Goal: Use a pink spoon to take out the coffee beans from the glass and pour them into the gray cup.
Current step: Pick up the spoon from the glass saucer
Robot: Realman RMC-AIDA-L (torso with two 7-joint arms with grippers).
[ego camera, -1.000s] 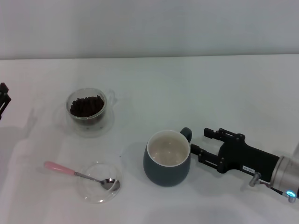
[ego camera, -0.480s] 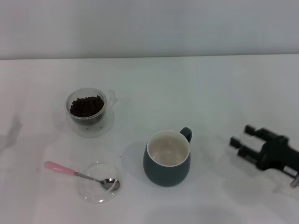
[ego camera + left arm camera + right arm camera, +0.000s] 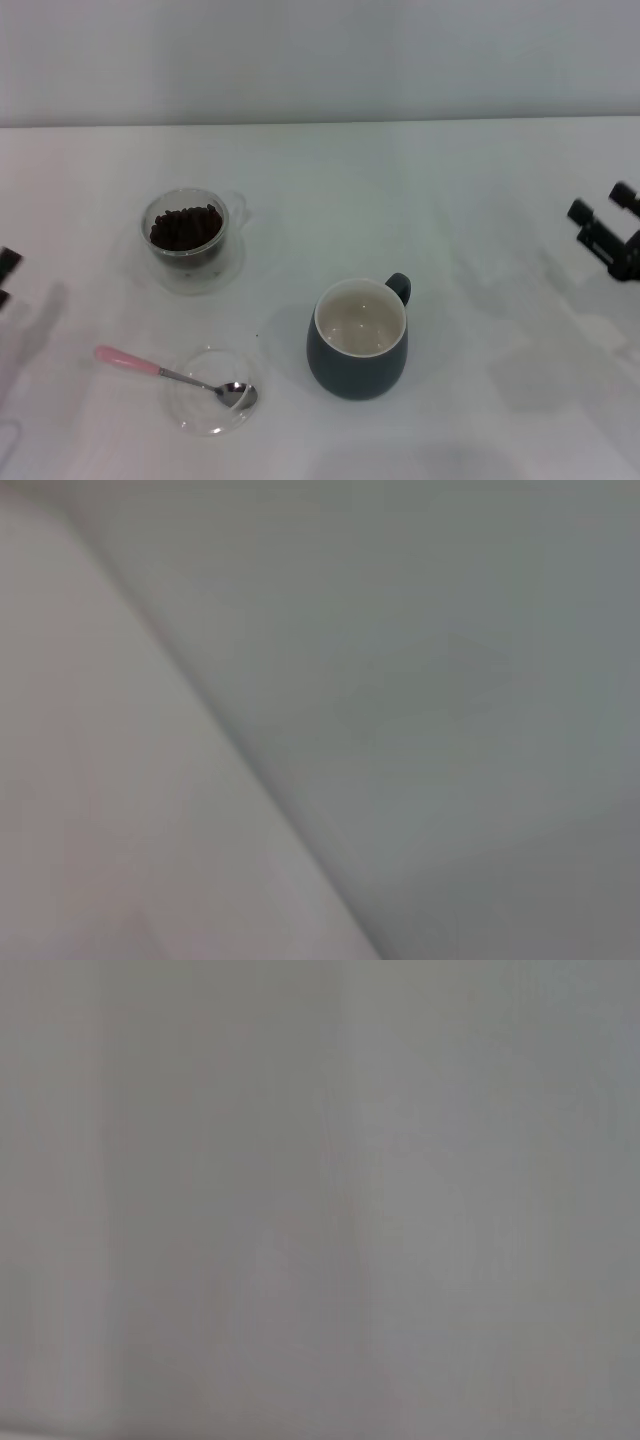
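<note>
Right gripper (image 3: 603, 224) has retreated to the desk's (image 3: 470, 200) right edge, fingers parted; left gripper (image 3: 4, 276) at left edge, finger state we cannot tell; pink spoon (image 3: 175, 376) untouched.

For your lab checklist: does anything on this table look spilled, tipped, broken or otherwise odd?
Nothing stands out. The glass stands upright holding its coffee beans, the gray cup is upright and empty, and the pink spoon rests across the clear dish.

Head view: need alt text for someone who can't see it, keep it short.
On a white table, a pink spoon rests with its bowl in a shallow clear dish, near a gray cup with nothing in it and a glass of coffee beans. The left gripper shows at the left edge, the right gripper at the right edge, jaws apart.
</note>
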